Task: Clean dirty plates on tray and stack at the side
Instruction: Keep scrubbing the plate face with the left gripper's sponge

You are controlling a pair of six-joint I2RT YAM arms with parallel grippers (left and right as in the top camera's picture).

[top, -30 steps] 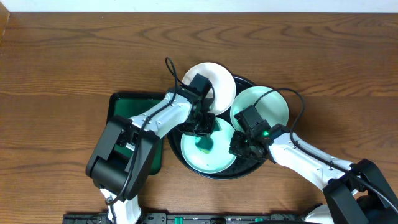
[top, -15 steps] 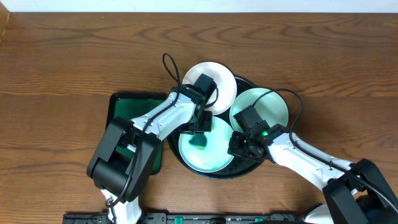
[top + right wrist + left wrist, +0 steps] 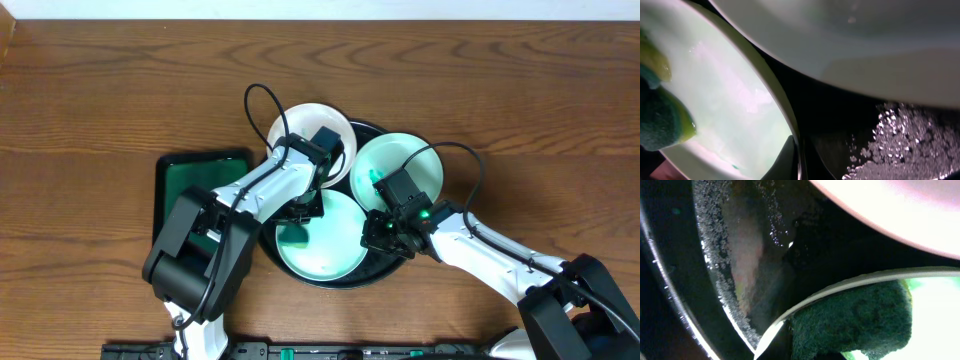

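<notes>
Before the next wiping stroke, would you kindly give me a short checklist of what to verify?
1. Sponge held in left gripper: ok.
2. Sponge resting on front plate: ok.
3. Right gripper clamped on that plate's rim: ok.
4. Front plate wiped clean: not ok, green tint shows.
5. Back right plate clean: not ok, green smear near its edge.
</notes>
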